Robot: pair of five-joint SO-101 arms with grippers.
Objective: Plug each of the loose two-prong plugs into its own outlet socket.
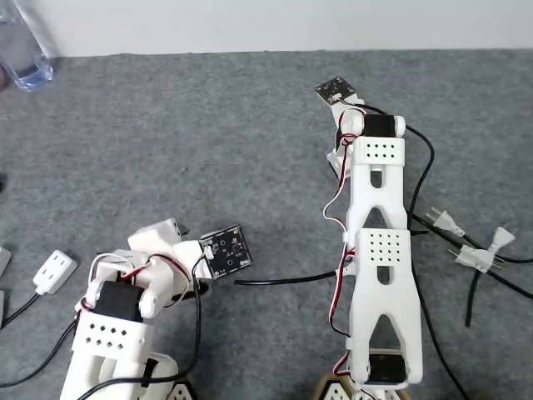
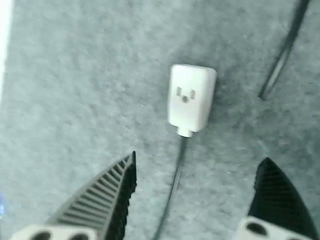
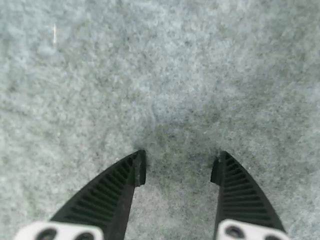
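Observation:
A white outlet socket point(image 2: 191, 97) lies face up on the grey carpet, its black cord trailing back between my left gripper's fingers. My left gripper point(image 2: 199, 167) hangs open above the carpet, short of the socket and holding nothing. In the high view this socket point(image 1: 54, 271) is hidden under the left arm point(image 1: 133, 283). Two white two-prong plugs point(image 1: 445, 222) point(image 1: 483, 252) lie loose on black cords at the right, beside the right arm point(image 1: 379, 250). My right gripper point(image 3: 181, 160) is open over bare carpet with nothing between its fingers.
A clear bottle point(image 1: 21, 50) stands at the far left corner. A black cable point(image 1: 283, 279) runs across the carpet between the two arms, and another cable point(image 2: 285, 50) lies beyond the socket. Part of another white piece point(image 1: 2, 260) shows at the left edge.

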